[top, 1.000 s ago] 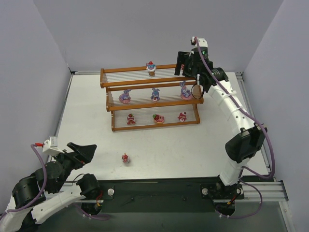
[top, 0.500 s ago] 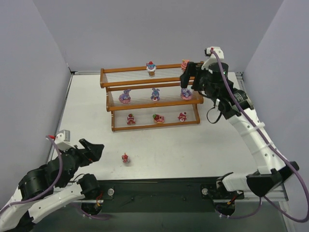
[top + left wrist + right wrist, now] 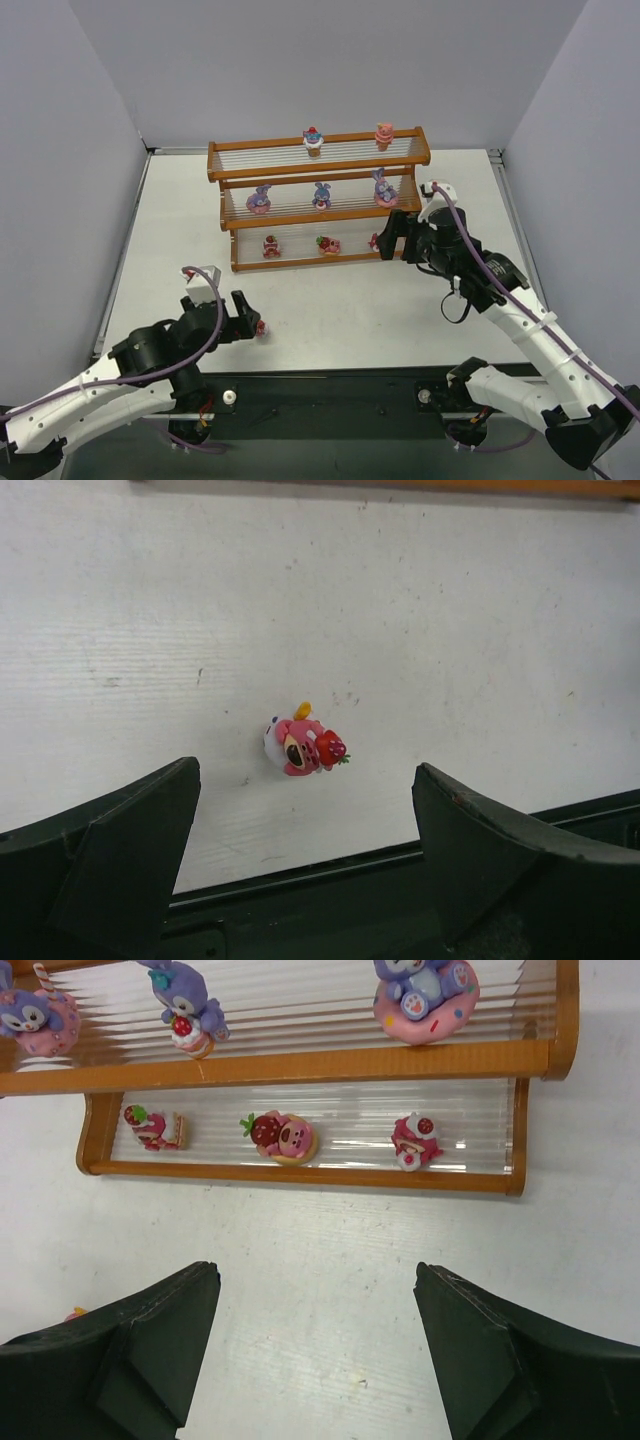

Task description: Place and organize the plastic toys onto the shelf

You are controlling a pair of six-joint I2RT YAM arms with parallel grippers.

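The shelf (image 3: 320,262) stands at the back of the table with plastic toys on every tier. Two are on top (image 3: 313,140) (image 3: 384,134), three purple bunnies in the middle (image 3: 185,1005), and three pink and red cakes on the bottom (image 3: 282,1135). One pink-and-red toy (image 3: 303,746) lies loose on the table near the front edge. My left gripper (image 3: 305,780) is open just short of it, a finger on either side and neither touching. My right gripper (image 3: 315,1275) hangs open and empty in front of the bottom tier's right end.
The table's black front rail (image 3: 330,880) runs along its near edge. Grey walls close in the table on the left, back and right. Bare white tabletop (image 3: 400,300) lies between the shelf and the arm bases.
My right gripper has drawn back from the top tier, leaving a pink toy at its right end, and dropped to the bottom tier. My left arm has swung right, up to the loose toy.
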